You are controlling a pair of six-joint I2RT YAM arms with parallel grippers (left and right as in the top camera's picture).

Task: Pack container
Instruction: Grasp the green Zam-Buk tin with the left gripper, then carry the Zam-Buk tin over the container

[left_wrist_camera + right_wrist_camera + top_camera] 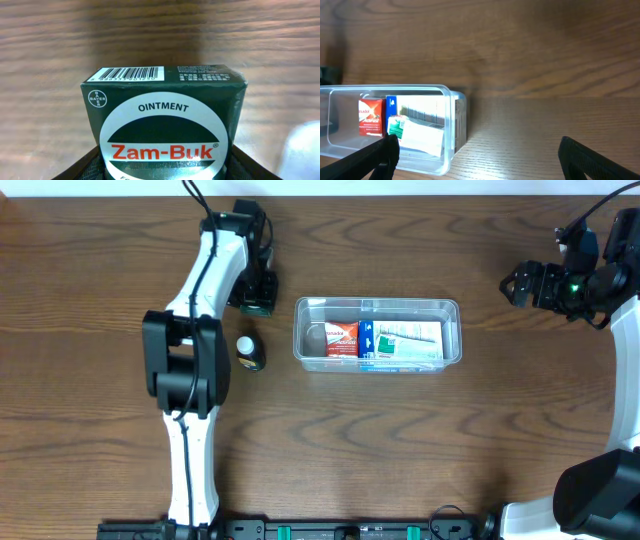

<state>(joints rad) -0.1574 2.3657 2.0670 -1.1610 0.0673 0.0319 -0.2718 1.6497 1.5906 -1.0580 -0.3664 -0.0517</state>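
The clear plastic container (302, 340) sits mid-table and holds a red packet (342, 338) and a blue, green and white box (402, 343). It also shows in the right wrist view (451, 117). My left gripper (256, 302) is shut on a dark green Zam-Buk ointment box (165, 125), left of the container's far left corner. A small dark bottle with a white cap (248, 350) stands left of the container. My right gripper (477, 160) is open and empty, at the far right of the table (520, 285).
The brown wooden table (400, 440) lies all round the container. The black base rail (350, 530) runs along the front edge. The right arm's base (590, 495) is at the front right corner.
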